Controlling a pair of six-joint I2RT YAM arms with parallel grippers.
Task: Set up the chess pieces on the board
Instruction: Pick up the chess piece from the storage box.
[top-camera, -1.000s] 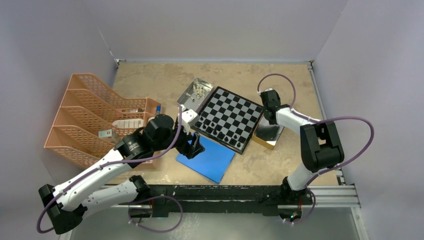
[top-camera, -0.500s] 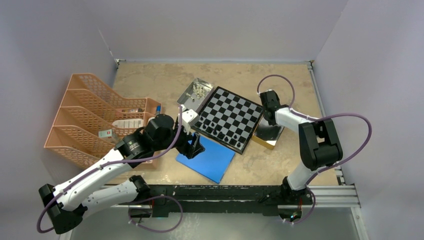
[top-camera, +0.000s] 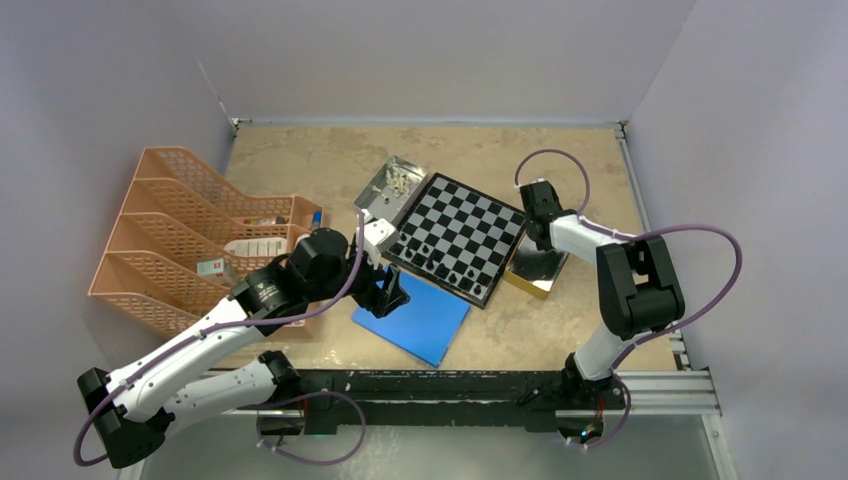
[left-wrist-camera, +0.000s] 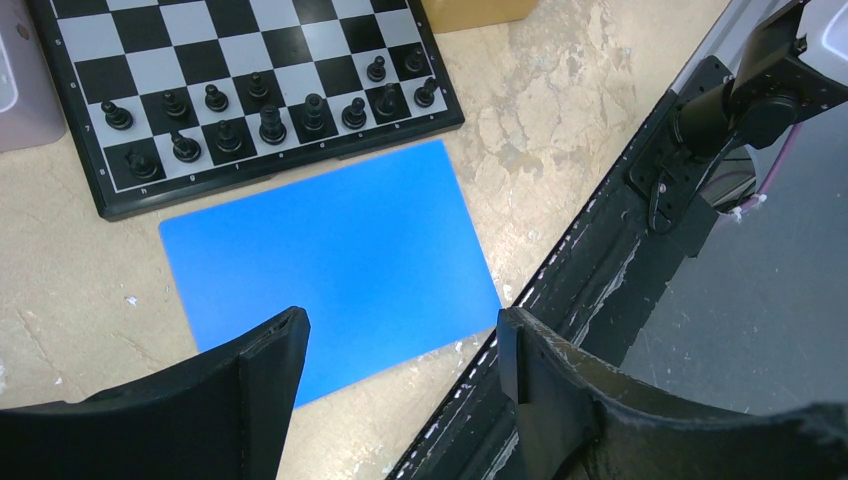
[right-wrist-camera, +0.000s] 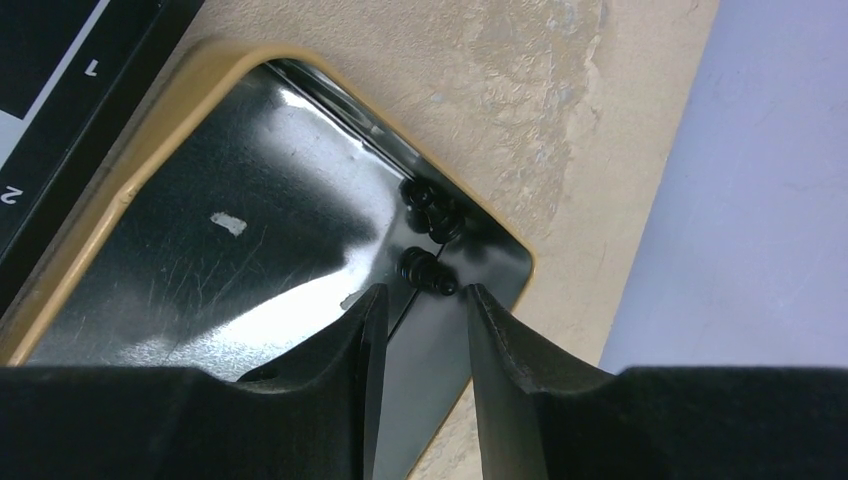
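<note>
The chessboard (top-camera: 457, 238) lies at the table's middle, with two rows of black pieces (top-camera: 445, 268) along its near edge; they also show in the left wrist view (left-wrist-camera: 270, 115). Cream pieces (top-camera: 398, 181) sit in a silver tin at the board's far-left corner. My right gripper (right-wrist-camera: 425, 300) is open, low over a gold-rimmed black tray (right-wrist-camera: 150, 150). A few black pieces (right-wrist-camera: 428, 270) lie in the tray's corner, just past the fingertips, none between them. My left gripper (left-wrist-camera: 402, 335) is open and empty above the far-left part of a blue sheet (left-wrist-camera: 330, 260).
An orange mesh file rack (top-camera: 180, 235) stands at the left with small items in it. The gold-rimmed tray (top-camera: 535, 270) touches the board's right side. A black rail (top-camera: 480, 385) runs along the table's near edge.
My right gripper has shifted slightly over the tray. The left arm has not moved.
</note>
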